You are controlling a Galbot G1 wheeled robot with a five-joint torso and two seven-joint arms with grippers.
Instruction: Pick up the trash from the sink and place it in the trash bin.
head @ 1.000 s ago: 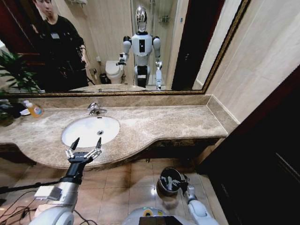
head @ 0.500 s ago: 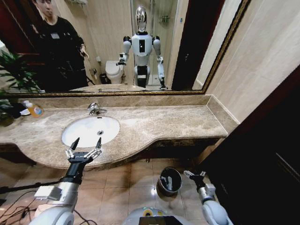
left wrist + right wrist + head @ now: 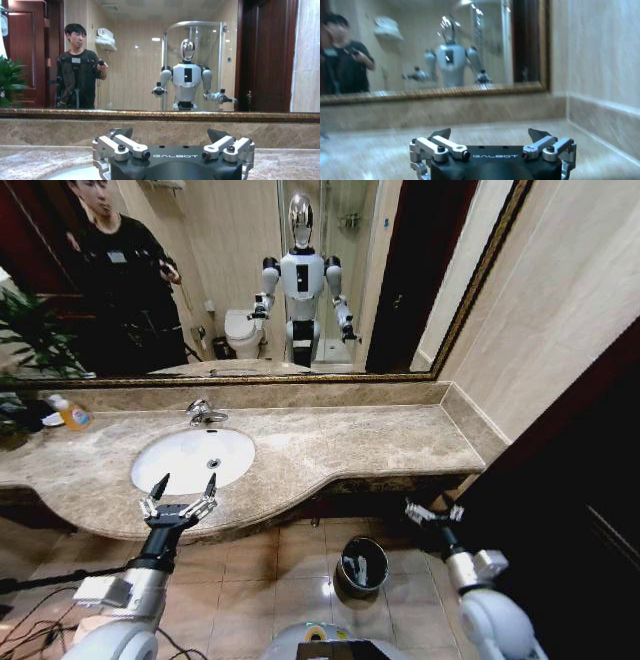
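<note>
The beige marble counter [image 3: 350,442] ran beneath the wall mirror [image 3: 300,270], and the sink [image 3: 190,458], a white oval basin, sat in its left part with the chrome faucet [image 3: 204,413] behind it. No litter could be made out in the basin from the head view. The trash bin [image 3: 362,566] stood on the tiled floor below the counter's front edge, with pale pieces lying inside it. The left gripper [image 3: 178,496] hovered at the counter's front edge just before the sink, fingers spread wide and holding nothing. The right gripper [image 3: 432,513] hung up and to the right of the bin, apart from it, also wide open and empty. The left wrist view showed its fingers [image 3: 116,144] level with the counter; the right wrist view showed its own [image 3: 434,144] facing the mirror.
</note>
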